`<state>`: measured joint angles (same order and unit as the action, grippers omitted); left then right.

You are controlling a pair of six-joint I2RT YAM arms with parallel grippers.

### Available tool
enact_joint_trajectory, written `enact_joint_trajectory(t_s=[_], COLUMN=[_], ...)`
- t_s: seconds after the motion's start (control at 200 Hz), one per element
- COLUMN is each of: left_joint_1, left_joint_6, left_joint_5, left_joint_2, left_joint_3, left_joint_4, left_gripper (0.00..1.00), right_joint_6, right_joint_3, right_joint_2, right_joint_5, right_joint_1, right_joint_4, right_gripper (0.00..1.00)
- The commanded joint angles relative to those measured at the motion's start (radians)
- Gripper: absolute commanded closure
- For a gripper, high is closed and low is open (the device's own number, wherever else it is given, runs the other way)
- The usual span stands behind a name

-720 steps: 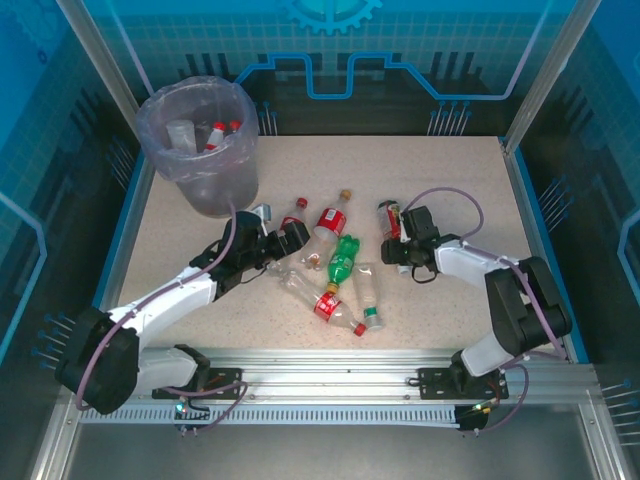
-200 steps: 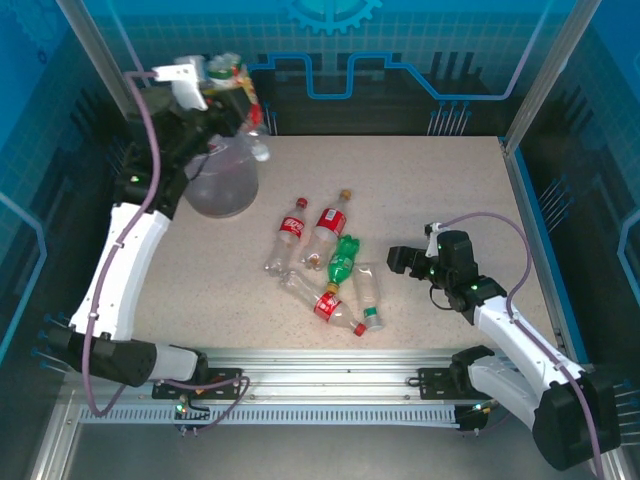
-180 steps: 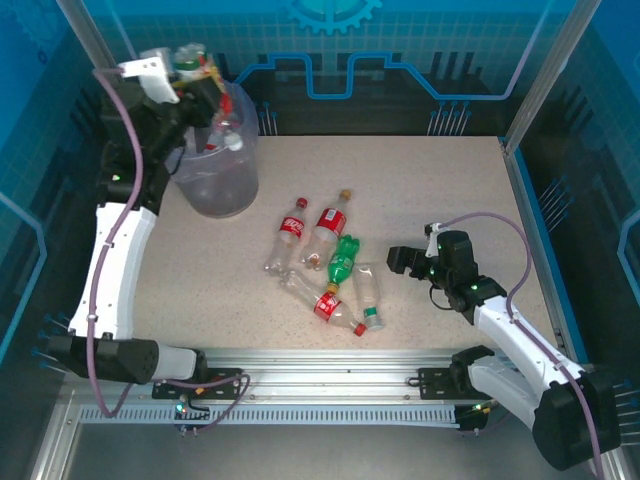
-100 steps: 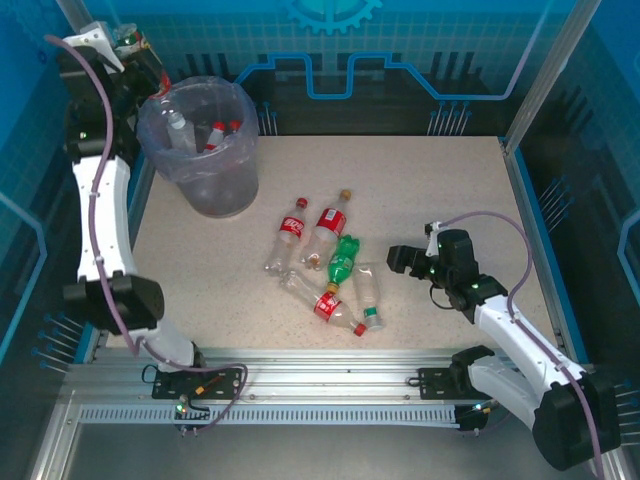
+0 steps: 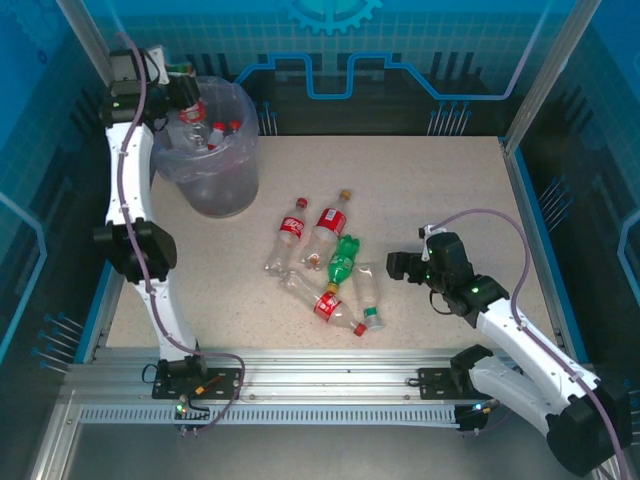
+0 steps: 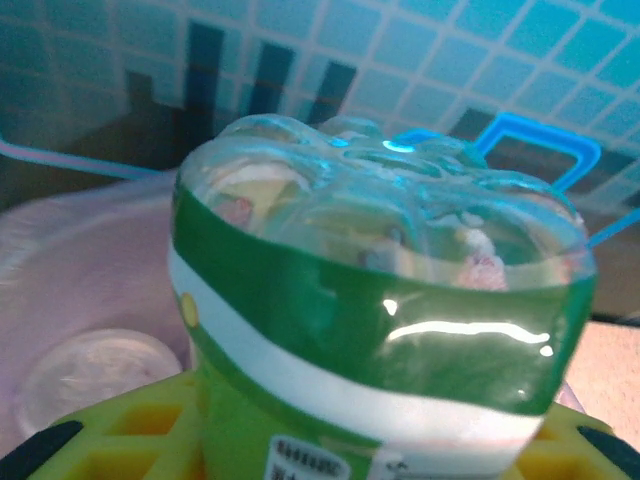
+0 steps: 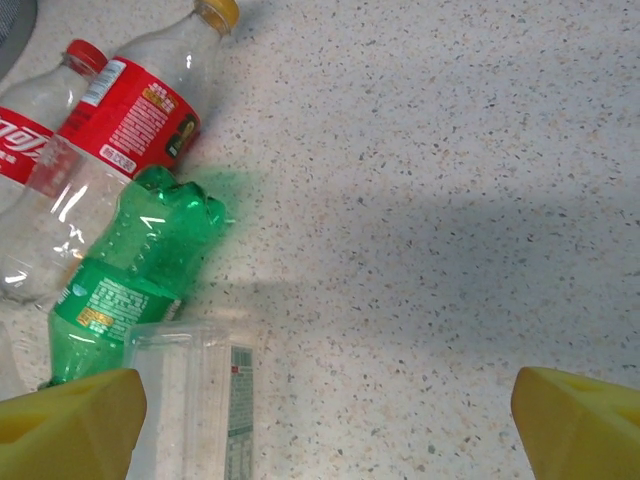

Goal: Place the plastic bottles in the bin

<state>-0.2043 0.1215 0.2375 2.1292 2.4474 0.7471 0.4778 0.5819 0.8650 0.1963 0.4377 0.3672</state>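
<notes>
Moved in from outside the bin's left side: clear bottle with green-and-white label, now over the bin at its left rim, clamped between the left gripper's yellow fingers. Red-capped bottles lie inside the bin. More bottles lie clustered mid-table. Right gripper sits just right of them, well above the table, its fingertips spread wide, gripping nothing.

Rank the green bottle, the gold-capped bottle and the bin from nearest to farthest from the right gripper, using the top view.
1. Green bottle, just left of the right gripper.
2. Gold-capped bottle, farther back and left.
3. Bin, back-left corner.
</notes>
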Motion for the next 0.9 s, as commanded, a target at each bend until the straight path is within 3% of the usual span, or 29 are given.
enact_joint_trajectory(t_s=[0.0, 0.28, 0.735, 0.83, 0.891], left_joint_1=[0.018, 0.038, 0.077, 0.077, 0.076], left_joint_6=[-0.065, -0.201, -0.260, -0.273, -0.276], left_joint_5=[0.039, 0.035, 0.101, 0.122, 0.131], left_joint_2=[0.048, 0.118, 0.140, 0.147, 0.146], left_joint_3=[0.068, 0.039, -0.080, -0.080, -0.079], left_joint_4=[0.090, 0.187, 0.232, 0.253, 0.264], left_gripper=[0.60, 0.60, 0.61, 0.58, 0.51], right_joint_6=[-0.018, -0.036, -0.040, -0.034, -0.031], right_joint_3=[0.026, 0.035, 0.064, 0.061, 0.061], right_joint_2=[0.001, 0.010, 0.051, 0.054, 0.054], right_joint_5=[0.068, 0.113, 0.172, 0.173, 0.173], right_joint_1=[0.019, 0.038, 0.095, 0.098, 0.101], right_joint_4=[0.044, 0.063, 0.060, 0.060, 0.059], right_gripper=[0.05, 0.05, 0.06, 0.06, 0.06])
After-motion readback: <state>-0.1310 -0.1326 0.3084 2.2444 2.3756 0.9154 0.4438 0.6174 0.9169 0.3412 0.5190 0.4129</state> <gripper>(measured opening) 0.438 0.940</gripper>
